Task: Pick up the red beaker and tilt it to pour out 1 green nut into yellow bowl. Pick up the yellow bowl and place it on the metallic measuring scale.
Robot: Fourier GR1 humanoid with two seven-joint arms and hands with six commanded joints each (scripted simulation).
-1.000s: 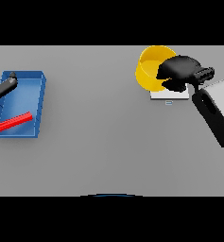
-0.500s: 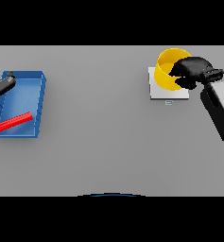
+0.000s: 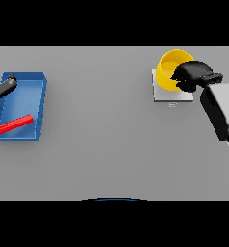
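Blue tray (image 3: 38, 108) with red beaker (image 3: 10, 125) lies well apart.

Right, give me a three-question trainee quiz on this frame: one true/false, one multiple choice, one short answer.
1. True or false: the yellow bowl is over the metallic scale, with the right hand on it.
2. Where is the red beaker? A) upright beside the scale B) lying in the blue tray C) in the right hand.
3. Which hand shows at the picture's left edge, over the tray's far corner?

Key
1. True. The right hand's fingers curl round the bowl's rim above the scale.
2. B.
3. The left hand.
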